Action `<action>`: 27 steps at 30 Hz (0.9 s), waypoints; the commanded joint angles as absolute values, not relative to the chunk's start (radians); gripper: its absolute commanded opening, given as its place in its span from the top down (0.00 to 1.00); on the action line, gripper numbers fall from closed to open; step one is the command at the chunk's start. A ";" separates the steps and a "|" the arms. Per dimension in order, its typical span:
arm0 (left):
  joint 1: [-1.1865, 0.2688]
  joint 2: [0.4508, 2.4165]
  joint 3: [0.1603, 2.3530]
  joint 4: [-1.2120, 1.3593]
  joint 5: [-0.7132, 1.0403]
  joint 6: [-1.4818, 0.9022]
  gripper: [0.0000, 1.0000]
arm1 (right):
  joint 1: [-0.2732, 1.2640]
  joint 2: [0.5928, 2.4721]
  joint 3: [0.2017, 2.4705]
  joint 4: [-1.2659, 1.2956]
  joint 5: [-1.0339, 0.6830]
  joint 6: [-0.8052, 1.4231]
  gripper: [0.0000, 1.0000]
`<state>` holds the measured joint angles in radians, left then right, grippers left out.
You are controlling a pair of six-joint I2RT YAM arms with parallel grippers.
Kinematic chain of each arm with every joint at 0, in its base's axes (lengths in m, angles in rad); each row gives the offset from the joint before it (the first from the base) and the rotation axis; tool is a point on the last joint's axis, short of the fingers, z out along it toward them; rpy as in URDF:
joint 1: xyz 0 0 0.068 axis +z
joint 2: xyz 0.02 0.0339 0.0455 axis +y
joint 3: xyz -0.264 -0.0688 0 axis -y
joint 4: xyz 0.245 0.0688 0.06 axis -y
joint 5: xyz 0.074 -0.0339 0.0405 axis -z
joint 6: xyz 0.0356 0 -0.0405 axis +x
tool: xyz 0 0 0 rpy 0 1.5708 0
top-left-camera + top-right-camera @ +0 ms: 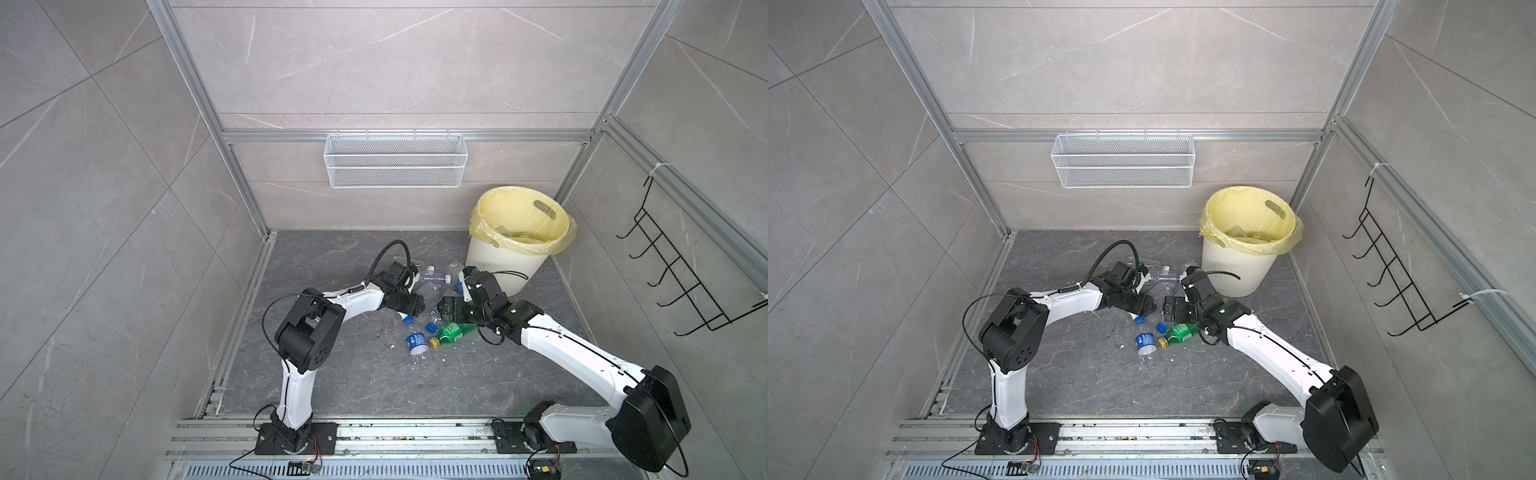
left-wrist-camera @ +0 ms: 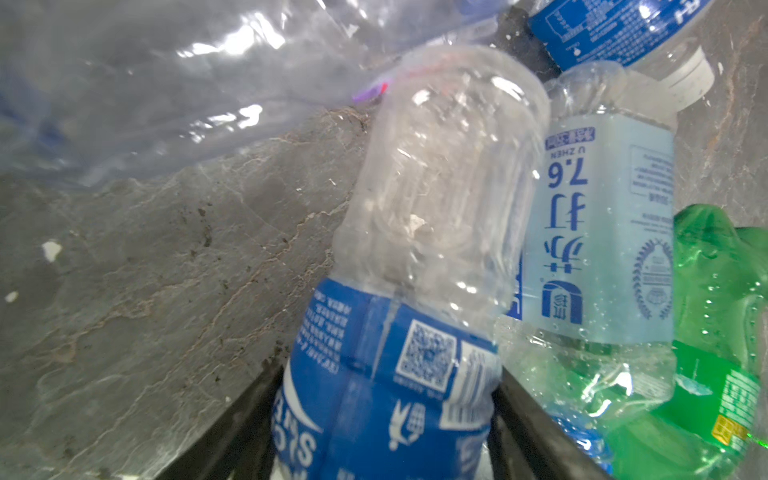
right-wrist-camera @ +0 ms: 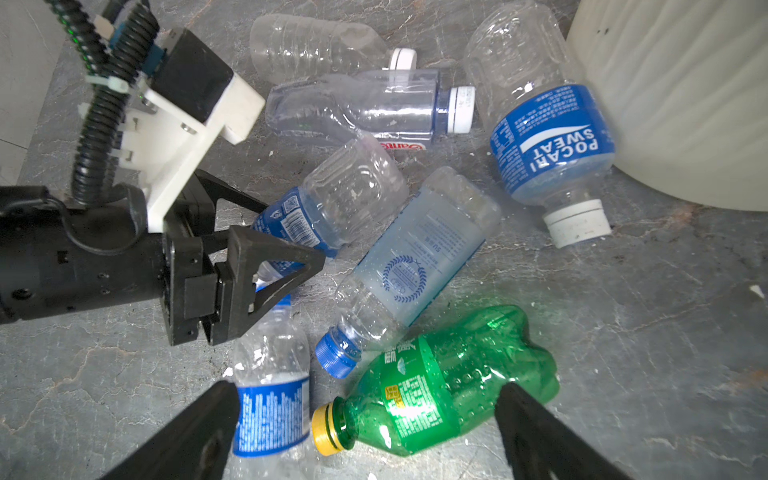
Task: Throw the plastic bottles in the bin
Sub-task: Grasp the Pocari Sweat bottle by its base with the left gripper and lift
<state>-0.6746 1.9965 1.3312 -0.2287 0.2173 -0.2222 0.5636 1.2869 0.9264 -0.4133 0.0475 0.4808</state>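
Observation:
Several plastic bottles lie in a heap on the dark floor beside the bin point(image 1: 494, 266) point(image 1: 1237, 270) point(image 3: 685, 104), whose yellow-lined inside holds a few clear bottles. My left gripper point(image 1: 417, 306) point(image 1: 1144, 307) point(image 2: 386, 436) point(image 3: 291, 232) is closing on a clear bottle with a blue label point(image 2: 415, 332) point(image 3: 345, 195), one finger on each side of the label. My right gripper point(image 1: 448, 307) point(image 1: 1170, 309) point(image 3: 370, 432) hovers open just above a green bottle with a yellow cap point(image 1: 455, 331) point(image 1: 1179, 332) point(image 3: 436, 382) point(image 2: 715, 332). A pale-labelled bottle point(image 3: 424, 249) point(image 2: 602, 232) lies between the two.
A white-capped, blue-labelled bottle point(image 3: 548, 145) leans by the bin wall. Two clear bottles point(image 3: 357, 108) lie beyond, and a small blue-labelled one point(image 3: 270, 395) point(image 1: 417, 343) lies beside the green bottle. A white wire basket point(image 1: 395, 160) hangs on the back wall, a black wire rack point(image 1: 681, 282) on the right wall.

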 commanded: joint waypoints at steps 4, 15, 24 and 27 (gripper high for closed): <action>-0.681 1.971 1.318 -0.204 0.253 -0.195 0.33 | 0.569 1.288 0.914 -0.407 0.044 0.507 0.00; -0.683 1.933 1.301 -0.195 0.257 -0.191 0.36 | 0.570 1.292 0.912 -0.400 0.044 0.516 0.00; -0.683 1.852 1.263 -0.156 0.240 -0.214 0.38 | 0.567 1.285 0.930 -0.388 0.039 0.550 0.00; -0.684 1.818 1.251 -0.136 0.228 -0.231 0.39 | 0.562 1.291 0.955 -0.384 0.038 0.570 0.00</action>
